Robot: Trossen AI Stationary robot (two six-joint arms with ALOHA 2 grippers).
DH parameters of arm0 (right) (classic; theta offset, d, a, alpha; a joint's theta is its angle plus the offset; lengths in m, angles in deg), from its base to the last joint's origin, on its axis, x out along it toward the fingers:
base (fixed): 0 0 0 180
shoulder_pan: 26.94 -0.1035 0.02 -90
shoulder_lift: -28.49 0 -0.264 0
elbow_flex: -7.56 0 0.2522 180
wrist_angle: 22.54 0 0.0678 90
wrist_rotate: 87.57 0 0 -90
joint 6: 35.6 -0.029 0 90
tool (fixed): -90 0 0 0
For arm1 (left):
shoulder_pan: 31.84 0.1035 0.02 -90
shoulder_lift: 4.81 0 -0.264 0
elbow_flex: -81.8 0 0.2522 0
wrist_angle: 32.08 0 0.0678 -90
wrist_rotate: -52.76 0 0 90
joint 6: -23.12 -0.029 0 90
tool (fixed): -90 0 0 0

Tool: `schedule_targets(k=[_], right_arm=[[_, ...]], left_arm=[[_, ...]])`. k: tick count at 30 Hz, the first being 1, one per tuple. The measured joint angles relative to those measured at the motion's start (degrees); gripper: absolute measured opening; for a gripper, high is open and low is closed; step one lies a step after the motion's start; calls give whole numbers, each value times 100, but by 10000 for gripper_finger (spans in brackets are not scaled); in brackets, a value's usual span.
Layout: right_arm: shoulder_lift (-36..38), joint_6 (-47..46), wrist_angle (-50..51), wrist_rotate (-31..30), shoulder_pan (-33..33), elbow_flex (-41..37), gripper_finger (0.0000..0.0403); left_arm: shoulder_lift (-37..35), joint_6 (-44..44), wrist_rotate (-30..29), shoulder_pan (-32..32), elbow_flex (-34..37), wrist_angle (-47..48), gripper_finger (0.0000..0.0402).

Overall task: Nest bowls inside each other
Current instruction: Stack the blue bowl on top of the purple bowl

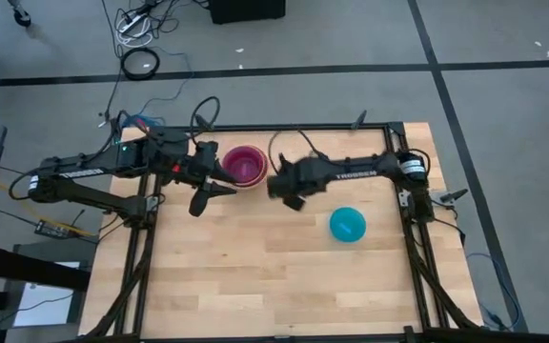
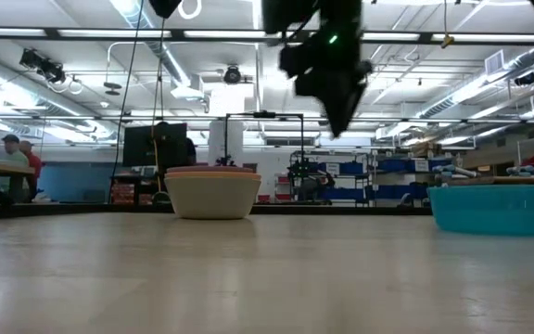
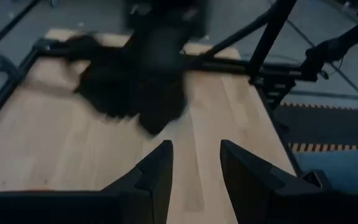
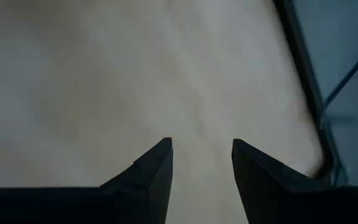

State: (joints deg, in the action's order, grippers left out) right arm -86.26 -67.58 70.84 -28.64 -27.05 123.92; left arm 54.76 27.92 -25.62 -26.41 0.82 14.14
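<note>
A stack of nested bowls [image 1: 244,165] stands on its base at the table's far middle; from above a purple bowl shows inside a pink-red rim, and in the low view the outermost bowl [image 2: 211,193] looks cream. A blue bowl [image 1: 347,225] stands alone on its base to the right, also seen in the low view [image 2: 494,206]. My left gripper [image 1: 213,195] hovers open just left of the stack [image 3: 196,162]. My right gripper [image 1: 292,198] hangs open above bare wood between the stack and the blue bowl [image 4: 202,158].
A black frame [image 1: 398,129] runs round the wooden table, with posts at the far corners. Bare wood [image 1: 274,286] fills the near half. In the low view people [image 2: 12,153] sit in the room far behind the table.
</note>
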Motion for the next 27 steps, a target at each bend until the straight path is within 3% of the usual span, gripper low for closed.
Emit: schedule_targets(k=[5, 10, 16, 27], right_arm=[[407, -1064, 1074, 438, -809, -26, 150], [879, -1966, 948, 1617, -1615, -28, 150], [885, -3089, 1044, 1936, -2469, -34, 149], [707, -3681, 994, 2084, -2477, -1232, 155]], left_arm=[[0, 0, -2, 0, 0, 457, 143], [0, -2, -147, 0, -1, 771, 143], [0, -21, -149, 2, -2, 776, 143], [0, -17, -149, -266, -2, 775, 143]])
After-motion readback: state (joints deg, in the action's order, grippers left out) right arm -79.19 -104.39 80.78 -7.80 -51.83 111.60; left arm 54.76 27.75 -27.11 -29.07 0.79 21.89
